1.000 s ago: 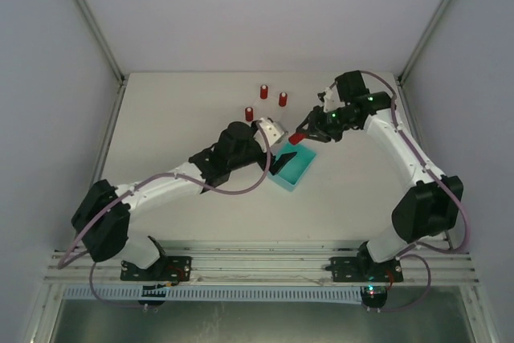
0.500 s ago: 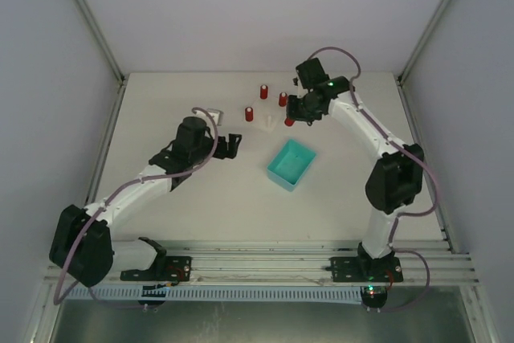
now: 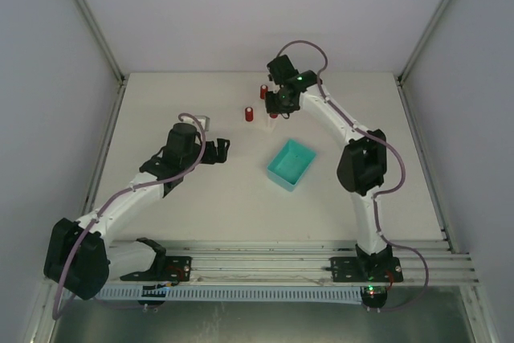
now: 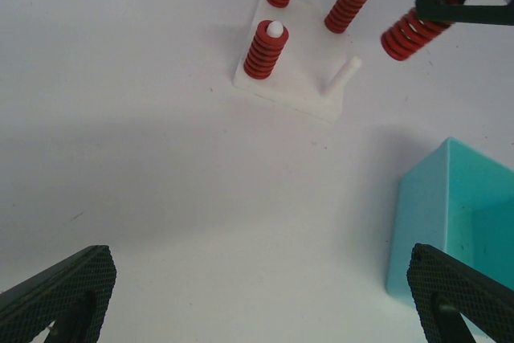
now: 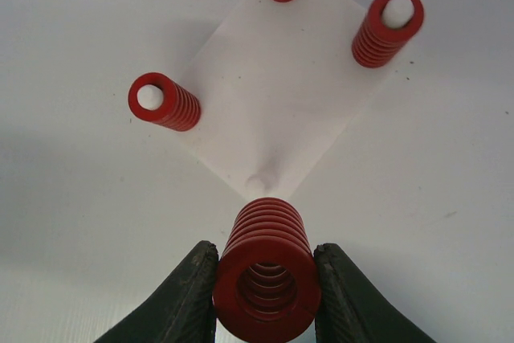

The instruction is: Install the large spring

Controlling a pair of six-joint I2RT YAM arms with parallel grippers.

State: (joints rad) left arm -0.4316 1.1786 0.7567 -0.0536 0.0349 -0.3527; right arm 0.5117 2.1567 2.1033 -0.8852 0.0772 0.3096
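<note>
Right wrist: large spring (image 5: pixel 267 275) clamped in right pincer (image 5: pixel 265 256)

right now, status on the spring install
Right gripper shut on large spring, near the bare peg, not on it. Left gripper open, empty, standing off. Peg unobstructed.

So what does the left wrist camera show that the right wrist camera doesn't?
Only the left wrist view shows the teal box and the left gripper, wide open. Only the right wrist view looks into the hollow of the held spring, clamped by the right gripper. Both show that spring, the white plate, its bare peg and three fitted springs.
</note>
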